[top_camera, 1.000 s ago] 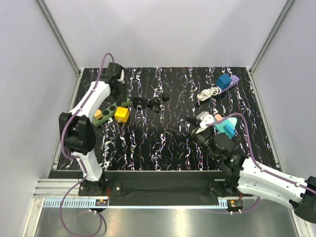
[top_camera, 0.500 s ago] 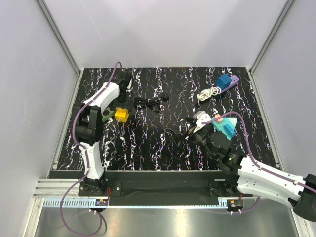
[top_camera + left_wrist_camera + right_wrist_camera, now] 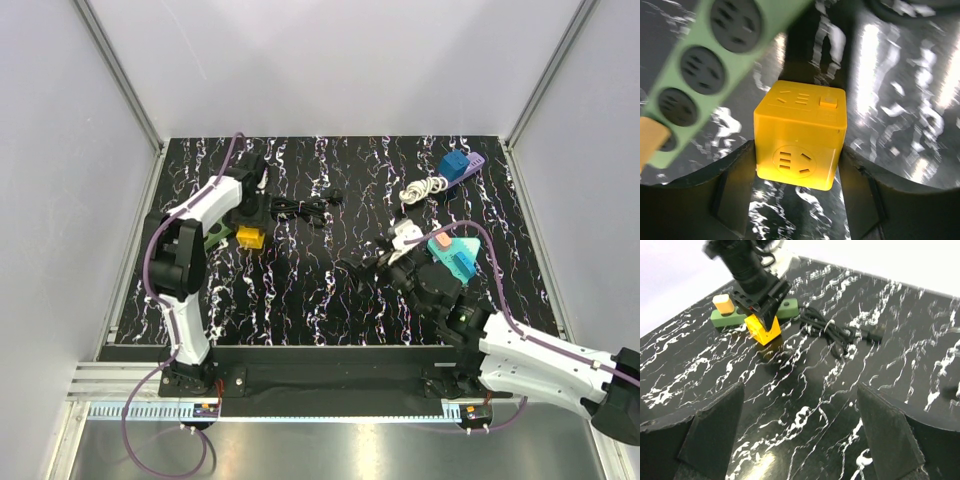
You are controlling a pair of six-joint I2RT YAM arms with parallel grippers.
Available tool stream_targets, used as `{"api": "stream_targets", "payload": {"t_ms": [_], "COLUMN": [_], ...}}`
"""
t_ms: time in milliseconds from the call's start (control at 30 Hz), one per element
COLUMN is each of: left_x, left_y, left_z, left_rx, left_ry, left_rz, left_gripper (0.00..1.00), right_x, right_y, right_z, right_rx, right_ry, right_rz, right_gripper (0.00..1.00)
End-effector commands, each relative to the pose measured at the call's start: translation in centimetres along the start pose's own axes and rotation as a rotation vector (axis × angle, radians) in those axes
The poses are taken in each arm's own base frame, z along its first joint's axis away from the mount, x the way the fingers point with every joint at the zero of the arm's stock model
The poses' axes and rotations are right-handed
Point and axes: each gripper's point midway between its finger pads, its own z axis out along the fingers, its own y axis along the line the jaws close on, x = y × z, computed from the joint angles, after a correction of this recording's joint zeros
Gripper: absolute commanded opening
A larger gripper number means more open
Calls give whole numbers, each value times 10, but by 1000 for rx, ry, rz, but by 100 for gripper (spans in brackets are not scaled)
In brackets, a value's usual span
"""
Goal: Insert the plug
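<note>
A yellow socket cube [image 3: 248,237] is held just above the black marbled table beside a green power strip [image 3: 213,238]. My left gripper [image 3: 250,212] stands over the cube. In the left wrist view both fingers press the sides of the cube [image 3: 800,135], so the gripper [image 3: 797,152] is shut on it. A black cable [image 3: 305,208] with its plug [image 3: 338,197] lies right of the cube, loose; it also shows in the right wrist view [image 3: 840,330]. My right gripper [image 3: 380,264] is open and empty, hovering over the table's middle right [image 3: 800,405].
An orange plug [image 3: 722,304] sits in the strip's end [image 3: 720,319]. A teal block [image 3: 455,257] lies by the right arm. A blue block [image 3: 455,165] and a white coiled cable [image 3: 422,188] are at the back right.
My left gripper has moved from the back of the power strip toward me, down onto the yellow cube, and its fingers now flank it. My right gripper has hardly moved.
</note>
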Motion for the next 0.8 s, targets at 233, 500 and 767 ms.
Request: {"api": "stream_targets", "payload": {"t_ms": [233,500,767], "left_x": [28,82,58], "left_y": [-130,-154,-122], "left_z": [-156,-239,-223], "left_rx": [787,1111,851], "left_ry": [-207,-263,-419], "left_rz": [203,315,67], "left_gripper": [0,0,0], "right_x": [-25,-59,-72], "right_y": [38,54,46], "right_z": [-6,-20,18], "right_rx": [-231,-372,-202], "right_ry": [12,-145,-95], "right_rz": [-127,-371,-77], "right_gripper": [100,100,100]}}
